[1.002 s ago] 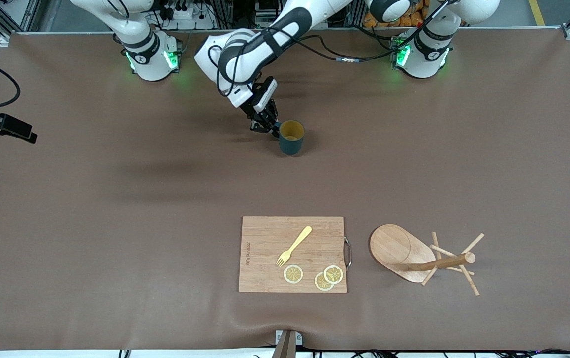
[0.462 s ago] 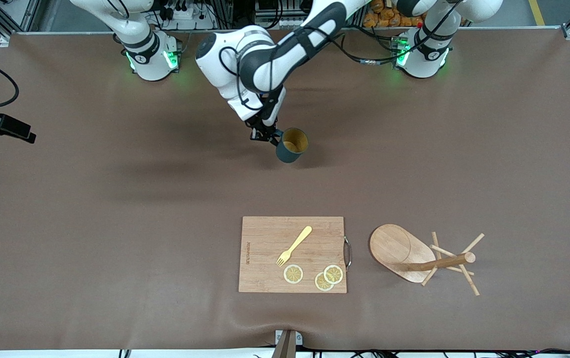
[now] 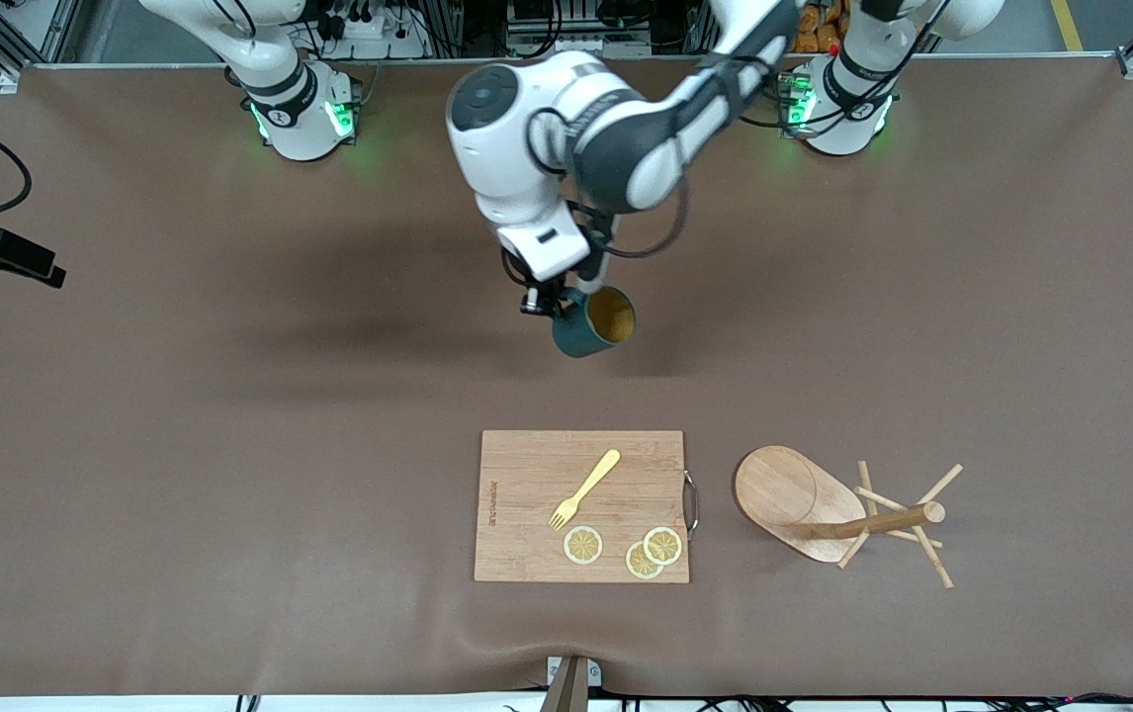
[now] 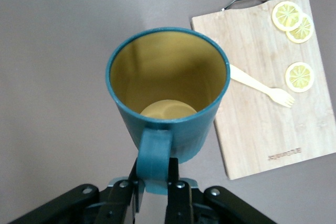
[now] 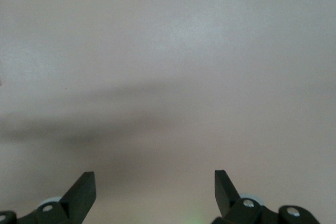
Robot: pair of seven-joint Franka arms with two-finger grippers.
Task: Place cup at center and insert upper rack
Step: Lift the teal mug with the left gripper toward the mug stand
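Brown table [image 3: 230,445] fills your front view: the left gripper [image 3: 549,302] is clamped on the handle of the cup [image 3: 594,322], holding it tilted in the air over the table's middle. Nearer the camera lie the cutting board [image 3: 527,494] and, toward the left arm's end, the upper rack [image 3: 828,514] standing upright

Your left wrist view shows the cup's [image 4: 168,98] handle pinched between the fingers [image 4: 137,188]

Your right wrist view shows the right gripper [image 5: 155,187] wide open, empty, waiting over bare table
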